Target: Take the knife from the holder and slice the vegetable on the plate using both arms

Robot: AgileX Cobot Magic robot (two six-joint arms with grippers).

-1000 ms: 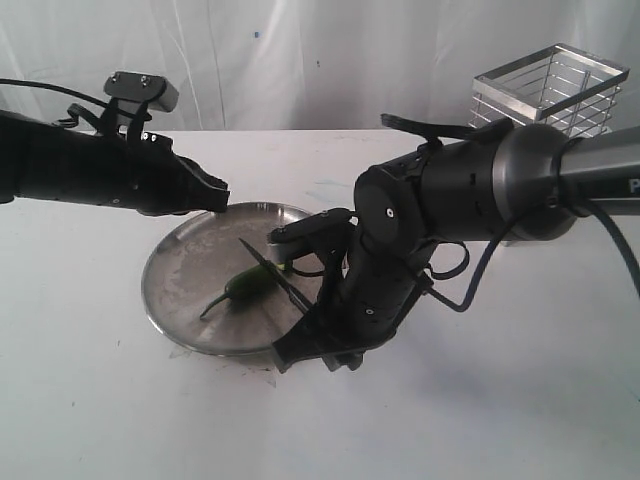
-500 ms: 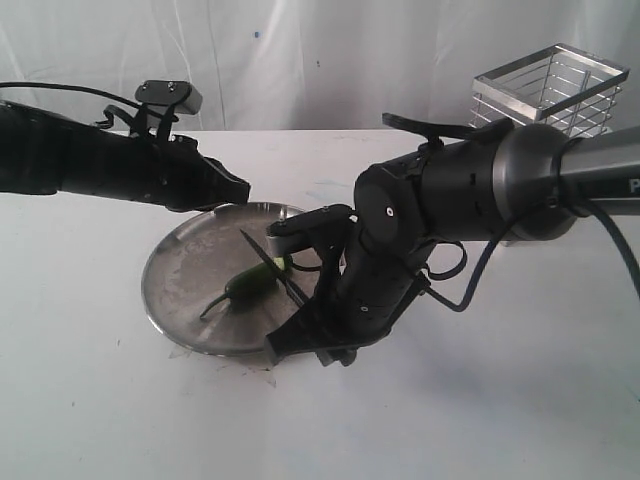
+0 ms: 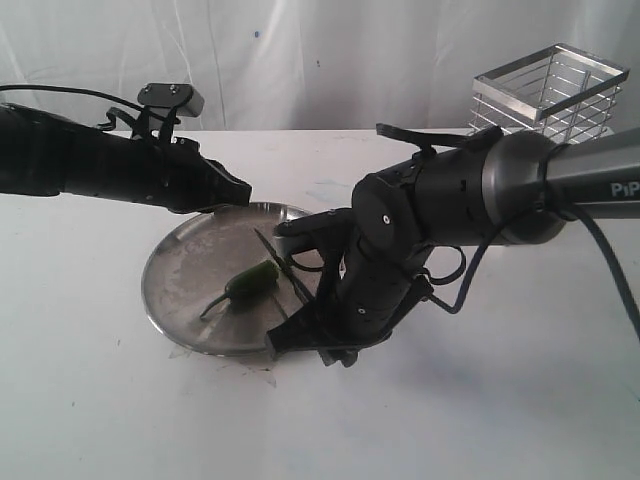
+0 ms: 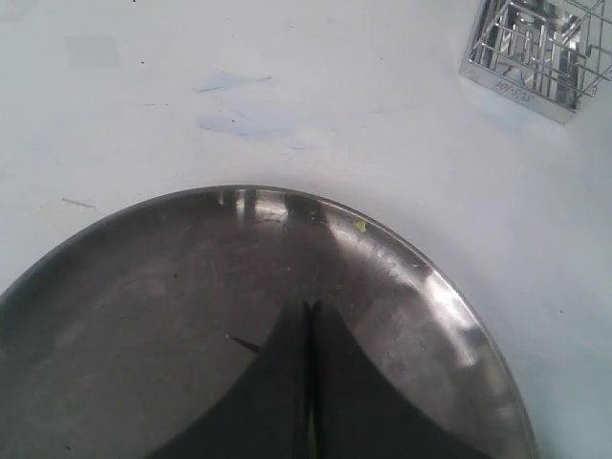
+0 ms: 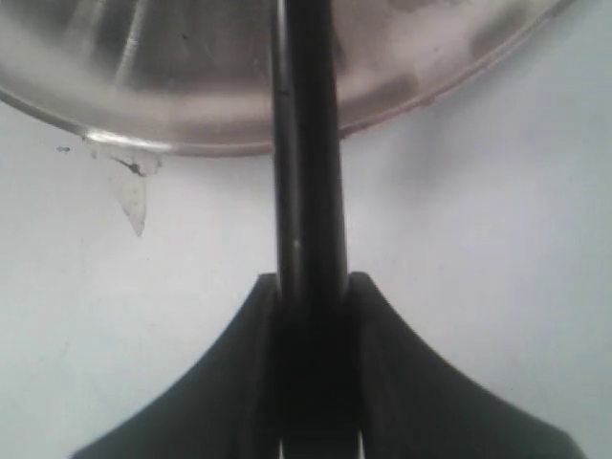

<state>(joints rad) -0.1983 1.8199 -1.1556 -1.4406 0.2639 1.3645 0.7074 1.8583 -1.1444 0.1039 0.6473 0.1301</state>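
Note:
The green vegetable [image 3: 250,282] lies in the middle of the steel plate [image 3: 185,270]. My right gripper [image 3: 305,325] sits at the plate's near right rim, shut on the black handle of the knife [image 3: 282,268]. The dark blade slants up over the vegetable's right end; whether it touches I cannot tell. The right wrist view shows the knife [image 5: 311,143] running from my right gripper [image 5: 313,282] over the plate [image 5: 191,86]. My left gripper [image 3: 238,190] hovers above the plate's far rim, shut and empty. In the left wrist view, my left gripper [image 4: 309,308] hangs over the plate [image 4: 143,316].
The chrome wire holder [image 3: 545,88] stands at the back right of the white table, also seen as the holder [image 4: 540,48] in the left wrist view. Clear tape [image 5: 134,196] sticks out from the plate's near rim. Faint blue smudges [image 4: 234,81] mark the table beyond the plate.
My left gripper has moved right, from beside the plate's far left rim to over its far rim. The right gripper and knife have shifted slightly, the blade now a little further right.

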